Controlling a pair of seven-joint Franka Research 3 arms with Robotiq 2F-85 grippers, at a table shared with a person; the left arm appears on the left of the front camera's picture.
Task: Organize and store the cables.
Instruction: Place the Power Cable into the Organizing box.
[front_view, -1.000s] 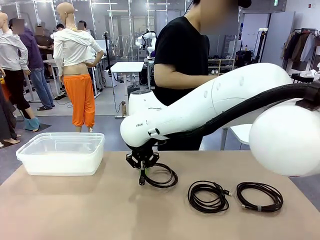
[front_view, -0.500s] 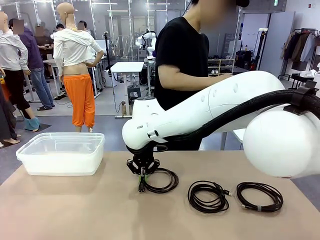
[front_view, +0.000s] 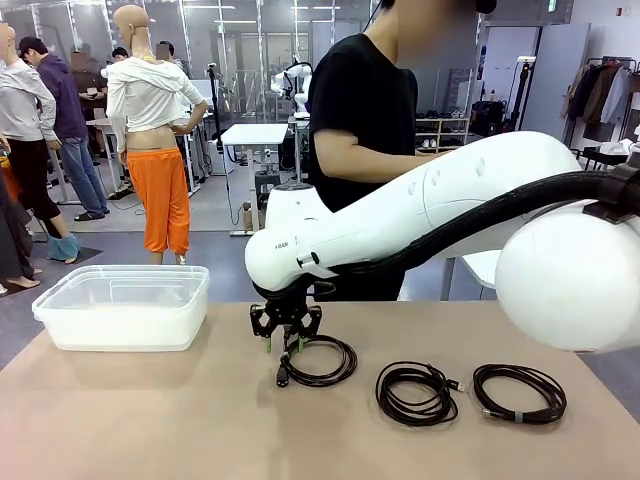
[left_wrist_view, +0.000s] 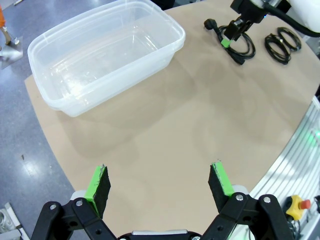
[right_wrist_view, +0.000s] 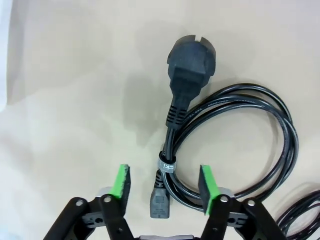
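Hovering my right gripper (right_wrist_view: 162, 175), jaws spread, over the plug cable (right_wrist_view: 192, 65), middle of the table (front_view: 140, 420); I have just let go of it on the table and am about to move away. Also spread: my left gripper (left_wrist_view: 160, 175).

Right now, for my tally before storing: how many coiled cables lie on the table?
3. The plug cable lies below the right gripper; a second coil sits to its right; the third coil is rightmost. None is in the bin.

The power cable (right_wrist_view: 176, 110) looks like smooth, slightly glossy black rubber; the storage bin (front_view: 120, 332) is translucent plastic; the table (front_view: 150, 420) is matt tan.
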